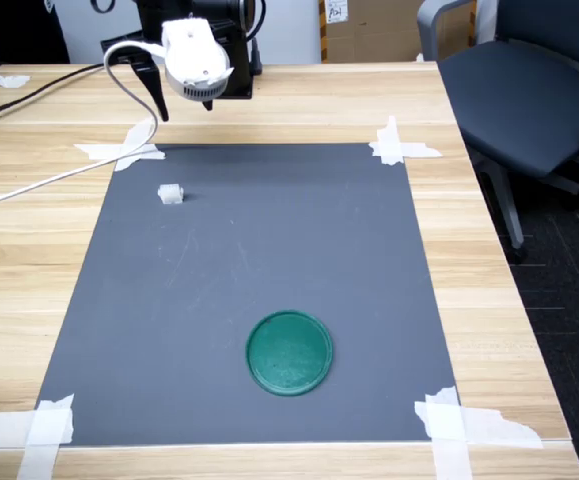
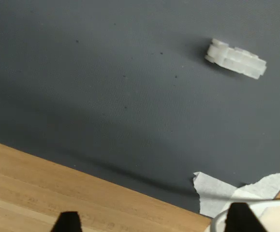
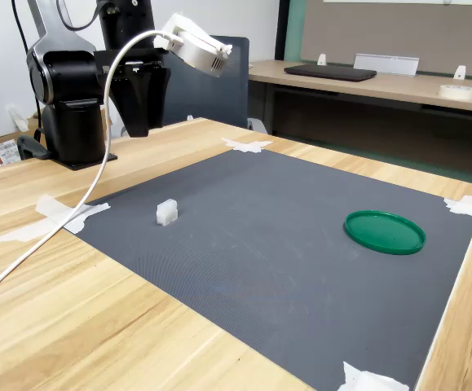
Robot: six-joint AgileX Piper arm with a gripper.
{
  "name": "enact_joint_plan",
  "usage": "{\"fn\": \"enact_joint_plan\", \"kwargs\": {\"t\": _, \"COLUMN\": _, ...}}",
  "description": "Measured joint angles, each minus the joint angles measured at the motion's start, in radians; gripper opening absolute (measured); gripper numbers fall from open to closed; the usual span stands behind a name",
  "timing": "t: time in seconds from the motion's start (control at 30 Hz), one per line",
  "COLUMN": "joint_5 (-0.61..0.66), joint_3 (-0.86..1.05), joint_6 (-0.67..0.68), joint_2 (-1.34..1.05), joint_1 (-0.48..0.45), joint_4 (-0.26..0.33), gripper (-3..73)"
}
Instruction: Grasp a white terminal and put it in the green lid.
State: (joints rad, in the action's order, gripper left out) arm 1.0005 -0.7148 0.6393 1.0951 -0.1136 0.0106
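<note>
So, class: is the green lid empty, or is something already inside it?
Empty. In both exterior views the green lid shows only bare green inside, and the white terminal lies apart on the grey mat.

White terminal (image 1: 171, 194): translucent white, pale against the mat in both exterior views (image 3: 166, 212); milky and faintly glossy in the wrist view (image 2: 236, 59)
Green lid (image 1: 289, 352): dark green, plain, no pattern (image 3: 384, 231)
Mat (image 1: 269, 260): dark grey, fine woven texture (a few dark specks in the wrist view)
Tape strips (image 1: 129, 150): white, at the mat's corners
Table (image 1: 29, 230): light wood, straight grain lines
Gripper (image 2: 152, 220): black fingertips
Cable (image 3: 72, 212): white
Chair (image 1: 524, 85): dark grey seat; lighter grey frame
</note>
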Motion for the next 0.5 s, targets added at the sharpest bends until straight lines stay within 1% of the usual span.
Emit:
{"fn": "enact_joint_plan", "kwargs": {"t": 0.1, "joint_5": 0.0, "joint_3": 0.0, "joint_6": 0.0, "joint_2": 0.003, "joint_1": -0.005, "joint_4": 0.015, "gripper": 57.6}}
{"fn": "enact_joint_plan", "kwargs": {"t": 0.2, "joint_5": -0.002, "joint_3": 0.0, "joint_6": 0.006, "joint_2": 0.019, "joint_1": -0.061, "joint_4": 0.047, "gripper": 57.3}}
{"fn": "enact_joint_plan", "kwargs": {"t": 0.37, "joint_5": -0.051, "joint_3": -0.002, "joint_6": 0.139, "joint_2": 0.029, "joint_1": -0.176, "joint_4": 0.091, "gripper": 57.3}}
{"fn": "enact_joint_plan", "kwargs": {"t": 0.5, "joint_5": -0.09, "joint_3": -0.006, "joint_6": 0.208, "joint_2": 0.056, "joint_1": -0.21, "joint_4": 0.102, "gripper": 57.3}}
